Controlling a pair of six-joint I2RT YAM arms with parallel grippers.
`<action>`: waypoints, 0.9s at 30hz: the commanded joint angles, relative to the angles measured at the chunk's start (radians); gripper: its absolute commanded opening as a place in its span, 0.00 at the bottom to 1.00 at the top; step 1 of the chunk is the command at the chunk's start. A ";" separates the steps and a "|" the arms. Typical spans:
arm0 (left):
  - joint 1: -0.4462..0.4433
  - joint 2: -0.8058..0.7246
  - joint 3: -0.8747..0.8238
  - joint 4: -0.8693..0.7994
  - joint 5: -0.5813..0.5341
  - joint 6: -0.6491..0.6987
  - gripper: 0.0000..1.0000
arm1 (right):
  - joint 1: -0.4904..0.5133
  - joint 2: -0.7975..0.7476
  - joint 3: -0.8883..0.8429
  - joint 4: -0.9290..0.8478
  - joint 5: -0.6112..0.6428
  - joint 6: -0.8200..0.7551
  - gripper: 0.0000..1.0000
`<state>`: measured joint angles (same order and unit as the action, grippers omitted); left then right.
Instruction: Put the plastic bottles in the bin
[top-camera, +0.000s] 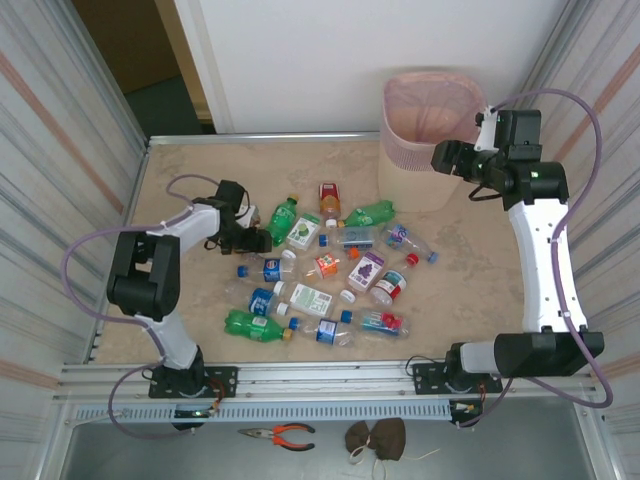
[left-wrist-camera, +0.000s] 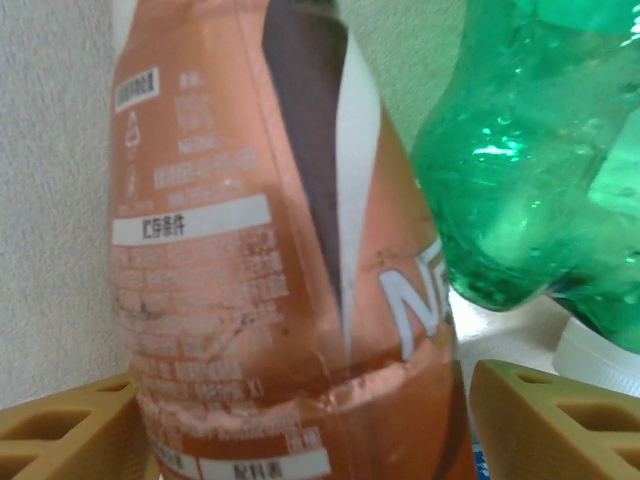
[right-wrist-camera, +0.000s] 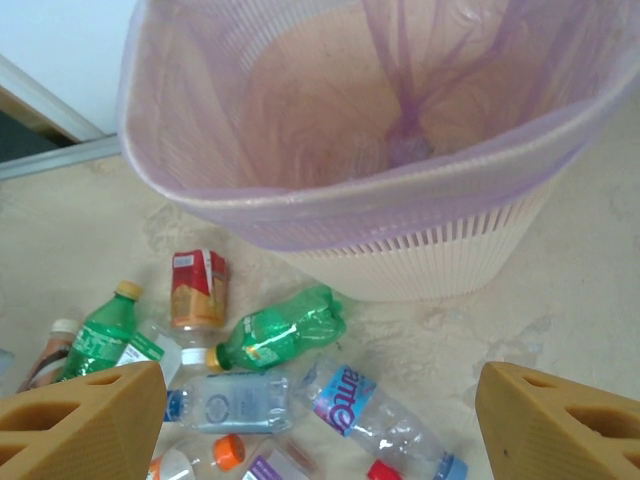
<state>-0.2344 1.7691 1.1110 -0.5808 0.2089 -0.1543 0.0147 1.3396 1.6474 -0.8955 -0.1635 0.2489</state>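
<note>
plastic bottles (top-camera: 255, 325) ~16 | bin (top-camera: 410, 172) 1 | pliers (top-camera: 283, 433) 1

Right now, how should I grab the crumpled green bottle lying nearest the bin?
Probably grip the green bottle across its crumpled midsection, straight down from above: it lies flat on its side, and a clear bottle close alongside leaves little room for a sideways approach.

My overhead camera sits above and behind the arm bases (top-camera: 190, 380), facing down and away, far enough off to take in the whole table (top-camera: 460, 290) out to the bin (top-camera: 425, 135) at its far right. My left wrist camera lies low, right up against a brown-labelled bottle (left-wrist-camera: 260, 270) and a green bottle (left-wrist-camera: 530, 170). My right wrist camera hangs close over the bin, looking down into it, and shares with the overhead that bin and the far side of the pile of bottles (top-camera: 330, 265).
</note>
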 joint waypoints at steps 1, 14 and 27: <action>-0.008 0.014 0.030 -0.033 -0.029 0.013 0.75 | -0.006 -0.044 -0.024 0.020 0.016 0.023 0.80; -0.009 -0.038 0.015 -0.046 -0.074 0.016 0.57 | -0.006 -0.070 -0.049 0.033 -0.001 0.047 0.79; 0.024 -0.326 0.021 -0.076 -0.029 0.057 0.54 | 0.040 -0.097 -0.068 0.071 -0.083 0.102 0.78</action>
<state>-0.2165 1.5227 1.1126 -0.6353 0.1398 -0.1349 0.0315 1.2789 1.5936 -0.8616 -0.1993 0.3122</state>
